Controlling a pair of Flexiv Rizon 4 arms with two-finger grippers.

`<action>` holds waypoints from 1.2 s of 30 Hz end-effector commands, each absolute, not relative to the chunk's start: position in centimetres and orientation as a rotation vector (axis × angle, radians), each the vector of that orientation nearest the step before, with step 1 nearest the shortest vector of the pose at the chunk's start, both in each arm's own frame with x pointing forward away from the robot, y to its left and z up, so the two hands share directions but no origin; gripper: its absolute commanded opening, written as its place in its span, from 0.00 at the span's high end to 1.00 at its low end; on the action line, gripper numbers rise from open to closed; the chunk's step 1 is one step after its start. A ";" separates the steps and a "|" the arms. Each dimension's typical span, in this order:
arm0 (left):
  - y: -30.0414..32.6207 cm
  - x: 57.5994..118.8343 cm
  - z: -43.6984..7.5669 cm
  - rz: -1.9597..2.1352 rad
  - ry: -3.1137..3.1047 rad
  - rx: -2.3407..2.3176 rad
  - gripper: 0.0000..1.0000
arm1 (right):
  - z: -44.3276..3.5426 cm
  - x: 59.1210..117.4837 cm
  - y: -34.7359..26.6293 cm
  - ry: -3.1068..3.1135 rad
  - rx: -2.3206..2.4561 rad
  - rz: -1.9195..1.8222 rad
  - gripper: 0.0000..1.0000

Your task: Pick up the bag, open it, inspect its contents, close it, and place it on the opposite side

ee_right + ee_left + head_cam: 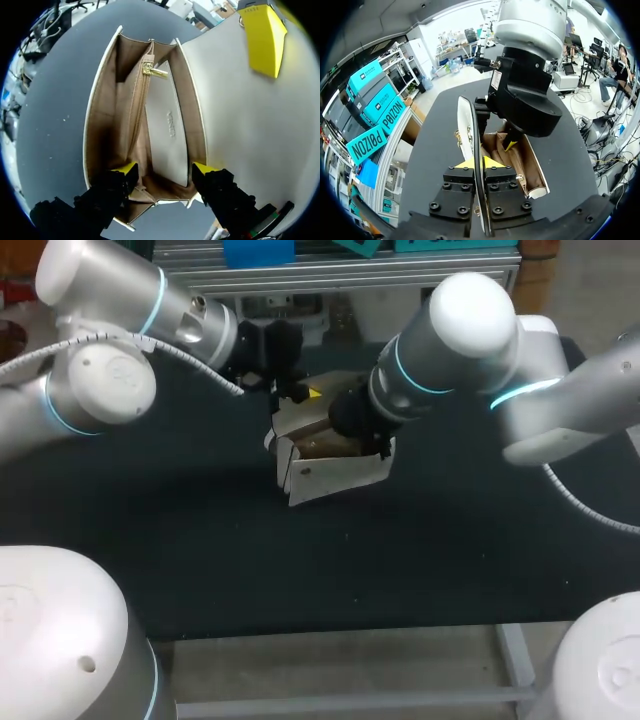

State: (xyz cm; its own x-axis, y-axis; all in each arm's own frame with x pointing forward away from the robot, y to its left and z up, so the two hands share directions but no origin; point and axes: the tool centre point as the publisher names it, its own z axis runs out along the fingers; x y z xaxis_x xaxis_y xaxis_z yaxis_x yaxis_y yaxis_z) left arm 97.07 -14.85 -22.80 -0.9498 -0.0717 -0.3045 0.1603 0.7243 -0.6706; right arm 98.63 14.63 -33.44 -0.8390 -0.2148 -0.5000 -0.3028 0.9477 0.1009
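A cream bag (pixel 335 475) stands open mid-table, its tan lining (pixel 110 115) and a zipped inner pocket with a gold pull (pixel 155 71) showing. My left gripper (pixel 480 163) is shut on the edge of the raised flap (pixel 465 125), holding it back; its yellow fingertip (pixel 264 37) shows against the flap in the right wrist view. My right gripper (pixel 165 172) hangs over the bag's mouth, open, with its fingers (pixel 127 170) spread just inside the opening near the two side walls. In the head view the two grippers (pixel 305 392) (pixel 365 440) meet above the bag.
The bag rests on a dark table (pixel 200 540) with bare surface on both sides and toward the front edge. An aluminium frame (pixel 330 280) runs along the back edge. My arms' white bases (pixel 60 640) sit at the front corners.
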 end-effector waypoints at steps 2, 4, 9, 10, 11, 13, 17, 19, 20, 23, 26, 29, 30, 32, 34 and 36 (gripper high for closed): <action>-14.9 96.5 -22.3 -1.064 2.610 0.072 1.00 | -34.5 99.0 14.5 2.610 -0.370 0.229 0.00; -15.0 96.5 -22.4 -1.062 2.611 0.072 1.00 | -34.5 98.9 14.5 2.612 -0.369 0.230 0.00; -15.0 96.5 -22.4 -1.057 2.612 0.071 1.00 | -34.5 98.9 14.5 2.612 -0.370 0.228 0.00; -15.0 96.5 -22.4 -1.056 2.612 0.071 1.00 | -34.5 98.9 14.5 2.612 -0.370 0.228 0.00; -15.0 96.4 -22.4 -1.054 2.613 0.072 1.00 | -34.5 98.8 14.5 2.612 -0.370 0.227 0.00; -15.0 96.4 -22.4 -1.051 2.613 0.072 1.00 | -34.5 98.8 14.5 2.611 -0.370 0.227 0.00; -15.0 96.5 -22.4 -1.050 2.615 0.073 1.00 | -34.4 98.7 14.5 2.610 -0.370 0.225 0.00; -15.1 96.5 -22.4 -1.049 2.616 0.073 1.00 | -34.3 98.7 14.4 2.609 -0.369 0.224 0.00; -15.1 96.5 -22.4 -1.048 2.616 0.073 1.00 | -34.3 98.7 14.4 2.609 -0.368 0.223 0.00; -15.1 96.6 -22.5 -1.047 2.618 0.074 1.00 | -34.2 98.8 14.3 2.607 -0.367 0.222 0.00; -15.1 96.6 -22.6 -1.045 2.620 0.075 1.00 | -34.1 98.8 14.3 2.604 -0.367 0.221 0.00; -15.1 96.7 -22.6 -1.044 2.621 0.075 1.00 | -33.9 98.7 14.4 2.599 -0.368 0.221 0.00; -15.1 96.7 -22.6 -1.044 2.621 0.075 1.00 | -33.9 98.7 14.4 2.598 -0.369 0.221 0.00; -15.1 96.7 -22.6 -1.042 2.622 0.076 1.00 | -33.8 98.7 14.4 2.595 -0.370 0.220 0.03; -15.1 96.7 -22.6 -1.040 2.624 0.077 1.00 | -33.7 98.7 14.4 2.592 -0.371 0.220 0.21; -15.1 96.7 -22.7 -1.037 2.626 0.078 1.00 | -33.5 98.7 14.4 2.574 -0.361 0.215 0.58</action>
State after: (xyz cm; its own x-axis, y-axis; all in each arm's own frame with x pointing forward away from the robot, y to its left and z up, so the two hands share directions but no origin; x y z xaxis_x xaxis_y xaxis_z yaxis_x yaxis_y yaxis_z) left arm 96.84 -15.04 -22.94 -0.9482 -0.0670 -0.3106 0.1634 0.7356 -0.6575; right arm 98.64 14.40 -33.10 -0.8344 -0.2208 -0.5049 -0.3036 0.9488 0.0868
